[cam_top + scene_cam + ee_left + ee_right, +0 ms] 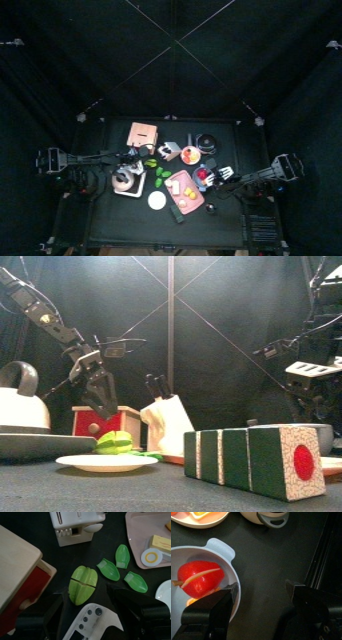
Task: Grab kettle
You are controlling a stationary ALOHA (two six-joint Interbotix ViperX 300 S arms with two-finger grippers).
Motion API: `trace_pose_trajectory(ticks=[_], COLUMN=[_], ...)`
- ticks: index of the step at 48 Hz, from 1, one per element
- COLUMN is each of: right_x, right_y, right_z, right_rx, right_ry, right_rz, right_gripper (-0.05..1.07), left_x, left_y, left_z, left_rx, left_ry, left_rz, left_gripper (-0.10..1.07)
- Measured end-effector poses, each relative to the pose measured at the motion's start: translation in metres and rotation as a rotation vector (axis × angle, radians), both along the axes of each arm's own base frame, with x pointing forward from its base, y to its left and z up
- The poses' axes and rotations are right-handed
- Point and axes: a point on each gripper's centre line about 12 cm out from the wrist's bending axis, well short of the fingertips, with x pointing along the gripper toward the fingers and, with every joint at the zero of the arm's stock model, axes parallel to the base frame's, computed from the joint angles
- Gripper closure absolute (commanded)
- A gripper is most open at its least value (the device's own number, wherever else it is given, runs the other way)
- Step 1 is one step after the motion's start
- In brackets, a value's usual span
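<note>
Spreading wide, the left gripper [90,614] hangs above green leaf pieces [113,568], a view that misses the kettle [20,399], which the front and top cameras show beside that arm. Likewise parted, the right gripper [261,609] hovers over a bowl [228,567] holding an apple [199,578].

Black jointed arms, cables along links; left gripper [93,619] black with white holed plate.

Top view high overhead, straight down; front view level at table [160,494] edge; wrist views close, downward.
</note>
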Motion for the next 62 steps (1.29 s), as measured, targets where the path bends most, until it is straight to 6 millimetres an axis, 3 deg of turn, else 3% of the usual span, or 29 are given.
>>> trace_pose_trajectory(ticks=[10, 28, 40, 62], right_x=[0.000, 0.000, 0.000, 0.000], right_y=[0.000, 0.000, 0.000, 0.000], right_z=[0.000, 0.000, 0.000, 0.000], right_rx=[-0.001, 0.001, 0.003, 0.003], right_ry=[0.000, -0.001, -0.001, -0.002], right_rz=[0.001, -0.001, -0.001, -0.001], right_gripper=[-0.02, -0.02, -0.02, -0.02], left_x=[-0.012, -0.062, -0.084, -0.099], left_y=[-0.029, -0.093, -0.111, -0.105], left_z=[0.031, 0.066, 0.059, 0.038], left_rx=[0.003, 0.023, 0.043, 0.116], left_ry=[-0.012, 0.160, 0.290, 0.374], left_rz=[-0.071, -0.283, -0.372, -0.409], left_gripper=[0.03, 0.03, 0.03, 0.04])
